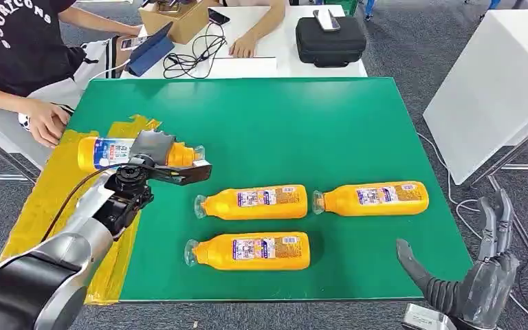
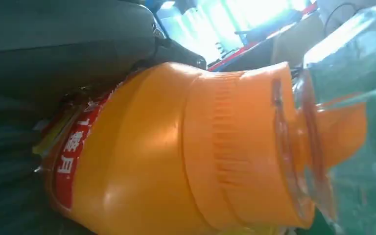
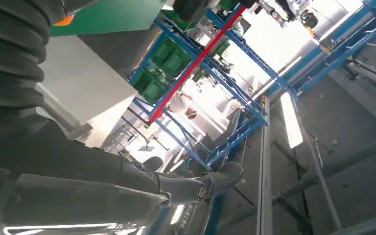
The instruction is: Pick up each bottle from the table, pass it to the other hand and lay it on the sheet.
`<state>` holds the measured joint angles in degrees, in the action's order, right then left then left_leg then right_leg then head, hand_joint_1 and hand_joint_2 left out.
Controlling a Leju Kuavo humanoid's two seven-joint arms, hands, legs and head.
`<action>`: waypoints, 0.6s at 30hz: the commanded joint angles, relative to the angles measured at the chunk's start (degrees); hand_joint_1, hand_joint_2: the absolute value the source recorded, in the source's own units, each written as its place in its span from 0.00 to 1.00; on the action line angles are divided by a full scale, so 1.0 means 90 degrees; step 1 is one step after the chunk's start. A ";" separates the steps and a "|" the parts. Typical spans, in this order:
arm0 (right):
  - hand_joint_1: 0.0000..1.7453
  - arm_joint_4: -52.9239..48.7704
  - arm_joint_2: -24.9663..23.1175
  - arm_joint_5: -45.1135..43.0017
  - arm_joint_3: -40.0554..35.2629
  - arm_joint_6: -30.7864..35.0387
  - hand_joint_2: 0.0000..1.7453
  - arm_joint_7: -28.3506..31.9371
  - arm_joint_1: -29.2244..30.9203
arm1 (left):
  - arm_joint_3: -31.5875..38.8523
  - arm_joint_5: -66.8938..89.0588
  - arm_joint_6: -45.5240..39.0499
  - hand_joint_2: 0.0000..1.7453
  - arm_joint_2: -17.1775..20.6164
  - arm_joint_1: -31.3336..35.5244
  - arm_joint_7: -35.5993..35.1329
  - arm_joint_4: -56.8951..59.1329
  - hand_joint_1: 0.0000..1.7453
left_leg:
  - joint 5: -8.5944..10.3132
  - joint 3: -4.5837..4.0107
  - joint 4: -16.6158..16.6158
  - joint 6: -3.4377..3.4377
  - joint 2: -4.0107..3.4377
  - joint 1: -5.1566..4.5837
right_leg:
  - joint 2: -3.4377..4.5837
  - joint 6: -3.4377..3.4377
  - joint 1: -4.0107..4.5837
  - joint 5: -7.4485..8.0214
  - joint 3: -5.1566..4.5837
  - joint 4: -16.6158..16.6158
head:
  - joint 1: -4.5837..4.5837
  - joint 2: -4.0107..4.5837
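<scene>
Big green table (image 1: 261, 117), with a yellow sheet (image 1: 48, 192) on its left edge. Three orange bottles (image 1: 254, 202) lying flat in the middle, well apart from the sheet, caps to the left. A fourth bottle (image 1: 103, 152) gripped by the left hand (image 1: 152, 159) right over the sheet — fingers wrapped round its upper part, cap end poking out to the right. Right hand (image 1: 478, 275) raised beside the table's right corner, fingers spread, holding nothing.

Step now, most likely: laying the held bottle on the sheet. Best done slow — lower until flat on the yellow, then let go gently, so no rolling off. Keep clear of the person's hand (image 1: 45, 122) just beside the sheet.

Red label with white writing on the bottle, too blurry to read. "SURICONS" or close on the black shirt (image 1: 14, 34).
</scene>
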<state>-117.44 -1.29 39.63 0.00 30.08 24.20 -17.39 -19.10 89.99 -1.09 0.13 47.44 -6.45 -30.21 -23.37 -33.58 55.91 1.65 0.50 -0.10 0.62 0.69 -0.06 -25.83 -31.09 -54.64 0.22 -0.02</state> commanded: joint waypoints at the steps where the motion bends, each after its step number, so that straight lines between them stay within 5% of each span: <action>1: 0.00 0.0096 -0.0089 -0.0007 0.0052 0.0022 1.00 -0.0033 0.0068 | 0.0086 0.0002 0.0071 1.00 -0.0031 0.0390 -0.0022 0.0652 1.00 | -0.0009 0.0013 0.0003 -0.0007 -0.0003 0.0009 | -0.0004 0.0002 0.0009 -0.0005 0.0017 0.0006 | 0.0002 0.0000; 18: 0.00 0.0413 -0.0144 0.0101 -0.0051 -0.0025 1.00 -0.0157 0.0428 | 0.0827 0.0002 0.0152 1.00 0.0414 0.0154 -0.0626 0.0972 1.00 | -0.0016 0.0031 -0.0005 -0.0010 -0.0028 0.0009 | 0.0020 0.0002 0.0011 -0.0004 0.0030 0.0010 | 0.0002 0.0000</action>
<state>-117.42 -2.21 40.70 -0.07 30.23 23.15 -16.83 -16.43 89.98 -0.22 1.84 47.47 -10.58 -27.15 -23.37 -33.60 55.89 1.65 0.49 -0.09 0.63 0.69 -0.04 -25.83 -31.08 -54.66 0.24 -0.02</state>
